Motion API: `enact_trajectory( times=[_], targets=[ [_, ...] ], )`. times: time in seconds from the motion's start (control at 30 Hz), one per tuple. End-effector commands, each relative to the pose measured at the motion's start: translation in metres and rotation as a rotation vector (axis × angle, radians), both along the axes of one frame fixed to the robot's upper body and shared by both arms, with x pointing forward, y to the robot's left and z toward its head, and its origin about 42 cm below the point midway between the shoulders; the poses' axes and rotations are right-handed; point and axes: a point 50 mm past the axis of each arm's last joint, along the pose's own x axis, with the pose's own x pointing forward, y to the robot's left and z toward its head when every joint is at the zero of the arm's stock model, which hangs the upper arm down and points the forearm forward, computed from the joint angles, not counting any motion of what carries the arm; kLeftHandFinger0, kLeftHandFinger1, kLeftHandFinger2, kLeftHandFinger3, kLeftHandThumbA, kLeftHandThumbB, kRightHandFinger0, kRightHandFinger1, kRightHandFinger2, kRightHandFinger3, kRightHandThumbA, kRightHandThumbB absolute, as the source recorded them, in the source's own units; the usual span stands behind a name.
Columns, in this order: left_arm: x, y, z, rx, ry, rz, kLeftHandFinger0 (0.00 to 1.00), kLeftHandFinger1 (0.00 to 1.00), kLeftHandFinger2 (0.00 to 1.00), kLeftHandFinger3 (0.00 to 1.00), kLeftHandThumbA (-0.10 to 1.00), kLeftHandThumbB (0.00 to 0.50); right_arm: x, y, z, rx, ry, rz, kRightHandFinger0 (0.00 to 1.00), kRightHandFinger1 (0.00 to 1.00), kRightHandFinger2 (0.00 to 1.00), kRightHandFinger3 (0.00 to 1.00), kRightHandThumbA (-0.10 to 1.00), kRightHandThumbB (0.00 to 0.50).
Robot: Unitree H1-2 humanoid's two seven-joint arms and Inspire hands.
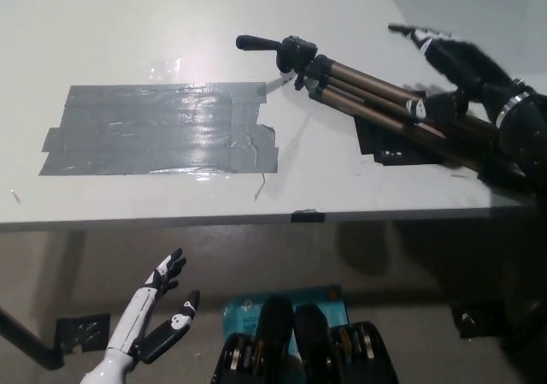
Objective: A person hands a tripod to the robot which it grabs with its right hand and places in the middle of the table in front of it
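Find the tripod (367, 89) on the right half of the bench (128, 25). Its legs are folded together and run from the head (297, 55) down toward the bench's right front edge. The pan handle (255, 42) sticks out from the head toward picture left. The head sits just beside the upper right corner of the grey tape patch (158, 127), and the legs cross over the black tape patch (402, 140). The tripod appears to lie along the bench surface; you cannot confirm from this view that its full length makes contact.

Check the black right hand (461, 63) at the far end of the legs. Its fingers (419, 35) are stretched out straight and lifted clear above the legs, not wrapped around them. The lower part of the hand overlaps the legs in the picture. The hand is blurred, so you cannot tell whether that part touches them. Read this hand as released, holding nothing.

Locate the white left hand (158, 316) at the lower left, below the front edge of the bench and well apart from the tripod. Its fingers are spread and it holds nothing.

Note the small black mark (308, 216) on the bench's front edge, between the two tape patches
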Motion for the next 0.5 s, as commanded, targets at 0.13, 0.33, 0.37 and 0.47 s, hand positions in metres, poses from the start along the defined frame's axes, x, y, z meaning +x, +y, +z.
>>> enact_trajectory(
  times=[0.13,0.33,0.37,0.47],
  targets=[
    [0.002,0.004,0.009,0.009,-0.034,-0.002,0.98,1.00,1.00,1.00,0.56,0.201,-0.045,-0.013,0.133,0.267,-0.536,0.027,1.00,1.00,1.00,1.00,0.83,0.487],
    [0.003,0.004,0.008,0.007,-0.041,-0.001,0.97,1.00,1.00,1.00,0.57,0.194,-0.118,0.004,0.167,0.378,-0.675,0.165,1.00,1.00,1.00,1.00,0.82,0.453],
    [0.003,0.003,0.006,0.004,-0.040,-0.003,0.96,1.00,1.00,1.00,0.56,0.195,-0.146,0.011,0.162,0.414,-0.696,0.229,1.00,1.00,1.00,1.00,0.83,0.434],
    [-0.004,-0.001,-0.001,-0.013,-0.014,-0.006,0.98,1.00,1.00,1.00,0.57,0.201,-0.196,0.019,0.131,0.454,-0.716,0.323,1.00,1.00,1.00,1.00,0.91,0.406]
  ],
)
